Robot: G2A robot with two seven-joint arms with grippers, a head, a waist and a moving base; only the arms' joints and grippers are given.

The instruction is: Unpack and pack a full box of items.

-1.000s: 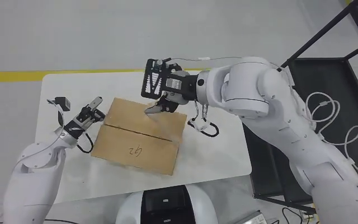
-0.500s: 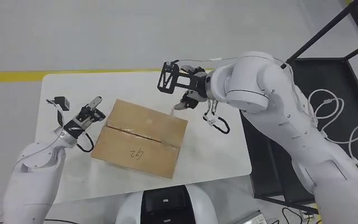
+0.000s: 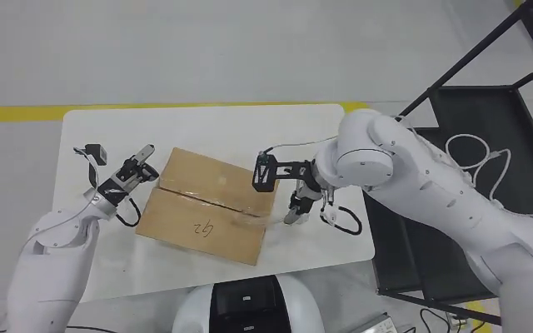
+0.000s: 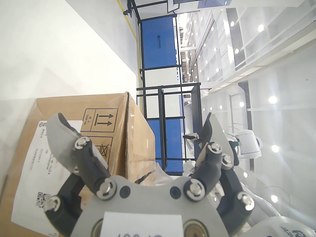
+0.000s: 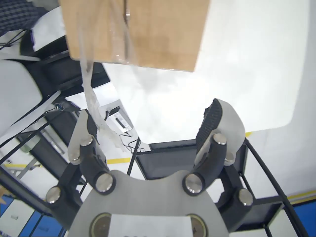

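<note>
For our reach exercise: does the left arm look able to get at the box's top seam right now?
Probably yes: the left gripper sits open beside the box's end, nothing lies between it and the seam.

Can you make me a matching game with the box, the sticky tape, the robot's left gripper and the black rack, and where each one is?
Things:
1. cardboard box
2. clear tape
3. left gripper
4. black rack

Places:
A. beside the white table
B. open, at the box's labelled end
C. flaps shut, lying on the table
D. hanging from the box to the right gripper

Pairs: 1-C, 2-D, 3-B, 4-A.
</note>
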